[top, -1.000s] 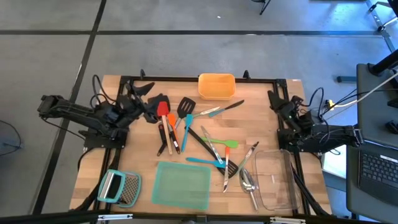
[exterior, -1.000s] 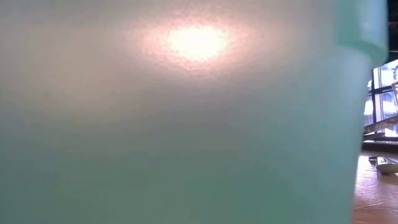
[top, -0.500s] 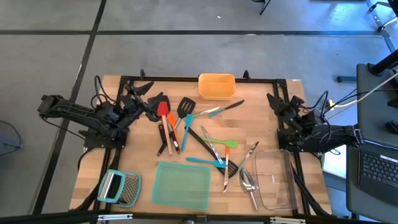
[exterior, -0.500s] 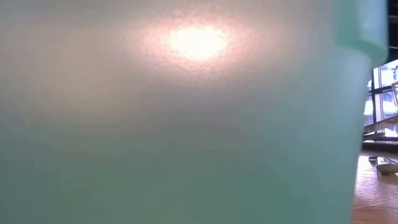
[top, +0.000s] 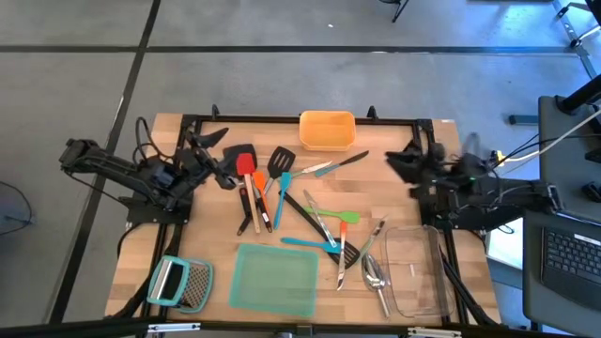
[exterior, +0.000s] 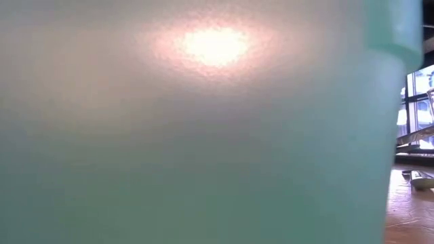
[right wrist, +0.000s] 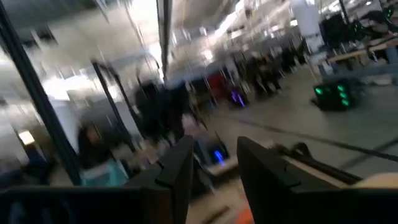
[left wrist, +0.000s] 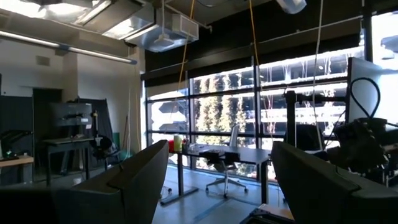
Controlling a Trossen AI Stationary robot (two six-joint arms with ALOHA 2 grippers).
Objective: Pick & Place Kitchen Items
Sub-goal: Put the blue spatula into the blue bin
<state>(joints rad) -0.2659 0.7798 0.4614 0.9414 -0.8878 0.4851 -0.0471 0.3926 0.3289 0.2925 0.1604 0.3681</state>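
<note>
The kitchen items lie loose in the middle of the table: a red turner (top: 246,165), an orange turner (top: 260,179), black turners (top: 281,161), a teal spatula (top: 302,243), a green spatula (top: 344,217) and silver spoons (top: 374,272). My left gripper (top: 214,150) hovers at the far left beside the turner heads. It is open, with nothing between its fingers (left wrist: 211,186). My right gripper (top: 399,161) hangs in the air at the far right. Its fingers stand a little apart around nothing (right wrist: 214,174).
An orange container (top: 327,130) stands at the far edge. A teal container (top: 275,279) sits at the near edge and its wall (exterior: 203,135) fills the low view. A clear container (top: 413,272) is at the near right. A grater with a light-blue handle (top: 180,282) is at the near left.
My right gripper has risen and swung from the table's right edge toward the middle, rolling about its own line as it went. The utensils have stayed where they were.
</note>
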